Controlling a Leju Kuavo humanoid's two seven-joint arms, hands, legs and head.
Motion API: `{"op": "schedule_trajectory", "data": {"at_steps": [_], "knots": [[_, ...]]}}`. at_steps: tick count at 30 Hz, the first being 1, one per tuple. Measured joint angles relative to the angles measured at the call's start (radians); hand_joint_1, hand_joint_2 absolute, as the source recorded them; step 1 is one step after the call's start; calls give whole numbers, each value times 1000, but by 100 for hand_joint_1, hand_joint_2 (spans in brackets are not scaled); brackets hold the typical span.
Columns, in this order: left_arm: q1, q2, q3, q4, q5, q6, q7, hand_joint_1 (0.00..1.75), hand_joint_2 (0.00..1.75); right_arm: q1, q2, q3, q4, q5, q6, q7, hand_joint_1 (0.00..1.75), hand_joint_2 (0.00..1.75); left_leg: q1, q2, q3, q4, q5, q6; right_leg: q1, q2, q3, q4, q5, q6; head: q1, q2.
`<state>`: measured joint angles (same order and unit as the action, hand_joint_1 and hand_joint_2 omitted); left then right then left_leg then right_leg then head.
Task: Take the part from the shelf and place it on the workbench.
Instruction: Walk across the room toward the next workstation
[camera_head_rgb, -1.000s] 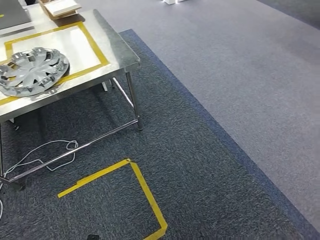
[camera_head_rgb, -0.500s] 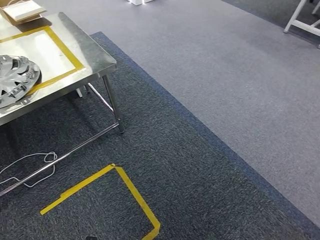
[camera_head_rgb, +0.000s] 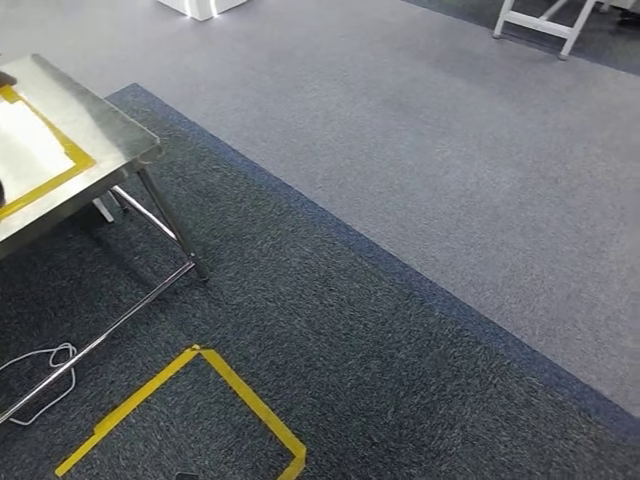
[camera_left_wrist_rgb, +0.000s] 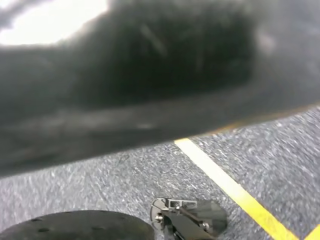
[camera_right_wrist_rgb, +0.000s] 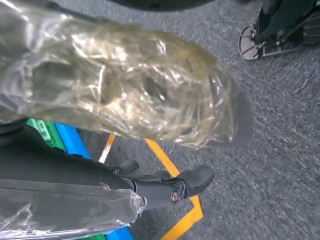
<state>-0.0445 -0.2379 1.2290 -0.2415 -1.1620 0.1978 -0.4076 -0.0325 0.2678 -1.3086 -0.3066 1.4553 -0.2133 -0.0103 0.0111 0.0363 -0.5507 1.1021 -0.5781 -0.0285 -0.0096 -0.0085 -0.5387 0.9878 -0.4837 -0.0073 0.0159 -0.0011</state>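
Observation:
The steel workbench (camera_head_rgb: 90, 135) shows just its near corner at the left of the head view, with yellow tape (camera_head_rgb: 53, 165) marking its top. My right hand (camera_right_wrist_rgb: 143, 110) hangs over the dark carpet, wrapped in crinkled clear plastic. Its dark fingers (camera_right_wrist_rgb: 188, 180) stretch out apart from the thumb, and nothing lies between them. My left hand (camera_left_wrist_rgb: 151, 75) is a dark blur close to the lens, so I cannot tell how its fingers lie.
A yellow tape square (camera_head_rgb: 226, 385) marks the dark carpet in front of me, beside the workbench leg (camera_head_rgb: 170, 225). A white cable (camera_head_rgb: 45, 365) lies under the bench. Lighter grey carpet (camera_head_rgb: 453, 150) spreads to the right. A white frame (camera_head_rgb: 540, 20) stands far off.
The camera has turned to the right: the whole scene slid left. The silver wheel cover seen on the workbench has left the picture, and the white frame has come in at top right.

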Motion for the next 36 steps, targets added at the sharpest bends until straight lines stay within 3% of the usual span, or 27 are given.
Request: {"op": "schedule_trajectory", "data": {"at_steps": [2,3,4,6,7,8,10,12,14,16,17,19,20,21,24,26,28,30,32,34,35,36], "knots": [[3,0,0,0,0,0,0,0,0,0,0,4,2,1,0,0,0,0,0,-25,-64,137,-59,0,2,23,-2,1,2,-4,-2,0],[5,1,0,0,0,0,0,0,0,0,0,5,2,1,0,0,0,0,0,-28,-83,175,-63,1,3,35,-2,1,3,-5,-2,0],[6,1,0,0,0,0,0,0,0,1,0,5,2,1,1,0,0,0,0,-30,-87,175,-46,3,4,49,-1,1,3,-5,-2,0],[7,2,1,0,-1,0,0,0,0,1,0,6,3,2,1,2,0,0,0,-48,-46,69,34,10,4,75,1,3,2,-4,-2,0],[6,2,1,0,-1,0,0,0,0,0,0,6,4,3,1,3,0,0,2,-75,-19,0,69,15,6,87,1,5,2,-2,-2,0],[6,3,1,0,-2,0,0,0,0,-1,0,7,5,4,2,5,0,0,3,-98,3,-57,89,18,6,98,-2,8,2,1,-2,0],[5,4,1,0,-3,0,0,0,0,-2,0,8,8,6,2,8,0,0,4,-123,17,-101,91,22,4,118,-15,10,5,14,-2,0],[4,4,1,0,-3,0,-1,0,0,-1,-1,9,11,8,2,11,0,0,4,-103,20,-110,93,28,0,127,-29,11,7,27,-2,0],[3,4,2,0,-4,0,-2,0,0,-1,-3,10,13,9,2,14,0,0,6,-77,23,-119,97,39,1,86,-54,54,-22,36,4,0],[5,4,2,0,-4,0,-2,0,0,-4,-5,12,15,10,2,15,0,0,5,-48,24,-121,97,46,0,34,-112,172,-88,42,9,0],[6,4,2,0,-5,0,-2,0,0,-5,-6,13,17,11,2,16,0,0,3,-32,23,-121,97,47,-2,23,-145,241,-118,46,10,0],[6,4,2,0,-6,0,-2,0,0,-3,-6,13,18,12,1,17,0,0,2,-5,23,-120,95,46,-4,15,-175,306,-132,51,10,0],[5,4,3,0,-7,0,-2,0,0,-2,-7,13,19,13,1,18,0,0,2,5,24,-120,94,45,-5,12,-169,298,-119,53,10,0],[4,4,3,0,-7,-1,-2,0,0,-1,-7,13,19,14,0,18,0,0,2,13,25,-120,93,43,-6,8,-145,254,-93,53,10,0],[3,5,3,0,-8,-6,-3,0,0,-3,-7,14,20,17,0,18,0,0,-2,36,34,-117,85,31,-5,-38,-35,61,-22,47,9,0],[2,6,5,0,-7,-10,-7,0,0,-4,-8,14,22,17,0,19,0,0,-6,48,38,-116,82,20,-1,-50,-9,16,-13,35,5,0],[0,6,5,0,-6,-15,-14,0,0,-2,-8,14,24,18,0,23,0,0,-3,58,43,-116,79,9,0,-32,-12,15,-10,22,2,0],[-1,6,6,0,-6,-18,-17,0,0,-2,-8,14,26,18,0,25,0,0,1,36,34,-83,49,-1,-1,-15,-10,11,-5,9,-1,0],[0,6,7,0,-6,-19,-17,0,0,-3,-8,14,26,18,0,26,0,0,4,-8,-15,33,-19,-4,0,4,-8,10,0,-1,-6,0],[3,6,8,0,-5,-19,-17,0,0,-2,-8,15,26,18,0,26,0,0,3,-26,-77,161,-66,-3,4,28,-9,10,1,-5,-7,0],[4,6,8,0,-4,-19,-17,0,0,-2,-8,15,27,18,0,26,0,0,3,-28,-91,183,-60,-1,6,41,-9,10,1,-5,-7,0],[5,6,8,0,-4,-19,-17,0,0,-1,-8,15,27,18,0,26,0,0,3,-31,-88,164,-34,3,8,54,-7,10,2,-6,-7,0]]}}
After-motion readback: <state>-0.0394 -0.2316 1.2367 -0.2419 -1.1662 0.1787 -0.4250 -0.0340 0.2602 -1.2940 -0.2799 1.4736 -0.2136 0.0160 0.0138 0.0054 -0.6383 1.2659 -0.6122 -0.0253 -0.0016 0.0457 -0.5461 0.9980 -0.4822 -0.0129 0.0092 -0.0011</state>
